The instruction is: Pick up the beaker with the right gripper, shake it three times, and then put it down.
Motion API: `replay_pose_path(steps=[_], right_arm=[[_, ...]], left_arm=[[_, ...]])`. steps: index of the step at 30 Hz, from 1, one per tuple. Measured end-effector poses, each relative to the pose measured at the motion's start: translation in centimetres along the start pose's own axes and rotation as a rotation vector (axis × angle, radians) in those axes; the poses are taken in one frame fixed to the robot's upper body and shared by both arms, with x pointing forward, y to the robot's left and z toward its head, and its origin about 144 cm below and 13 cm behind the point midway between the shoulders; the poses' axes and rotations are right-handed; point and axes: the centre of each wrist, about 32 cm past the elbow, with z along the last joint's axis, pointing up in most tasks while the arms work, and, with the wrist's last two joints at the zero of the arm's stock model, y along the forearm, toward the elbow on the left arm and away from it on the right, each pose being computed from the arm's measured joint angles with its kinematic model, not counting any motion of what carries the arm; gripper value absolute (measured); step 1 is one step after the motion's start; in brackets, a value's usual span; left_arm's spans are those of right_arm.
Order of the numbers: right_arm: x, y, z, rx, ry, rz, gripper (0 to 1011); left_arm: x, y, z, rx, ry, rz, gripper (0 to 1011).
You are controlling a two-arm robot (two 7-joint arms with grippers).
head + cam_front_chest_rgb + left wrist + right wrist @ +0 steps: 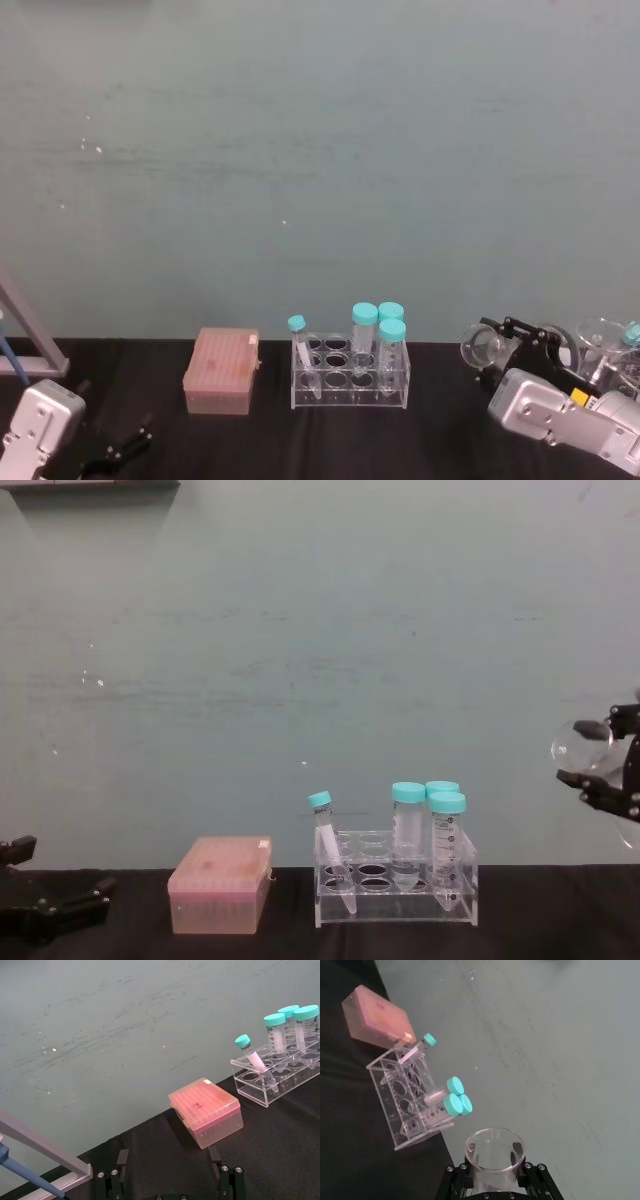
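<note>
The beaker (pixel 483 348) is held clear of the black table (pixel 440 440), above the right end of the surface and near its back edge. It is clamped by the right gripper (pixel 512 348), whose fingers are pressed against the glass just below the flared rim, one on each side. The beaker is tipped onto its side. Its long axis lies roughly level and runs across the table, with the open mouth turned toward the left edge. The rest of the body lies on the gripper's far side, toward the right edge. From the chest view the rim is seen higher than the caps of the tubes (pixel 447 802).

A clear tube rack (pixel 350 388) stands at the middle of the back edge, and a pink box (pixel 222 372) is set just to its left. The left gripper (pixel 112 452) is parked low over the front left corner, its fingers spread apart with nothing between them.
</note>
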Motion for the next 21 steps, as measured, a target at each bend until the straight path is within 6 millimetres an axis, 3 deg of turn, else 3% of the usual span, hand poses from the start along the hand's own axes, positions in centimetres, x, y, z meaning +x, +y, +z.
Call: replay_pose_path(steps=[6,13,21], right_arm=[[-0.3,0.1,-0.1,0.036,0.244,-0.017,450],[-1.8,0.5,0.3,0.095,0.739,-0.033,450],[-3.0,0.7,0.5,0.098,0.944,-0.032,450]], left_arm=[[0.0,0.0,0.0,0.000,0.000,0.000,1000],[0.0,0.0,0.0,0.000,0.000,0.000,1000],[0.0,0.0,0.0,0.000,0.000,0.000,1000]])
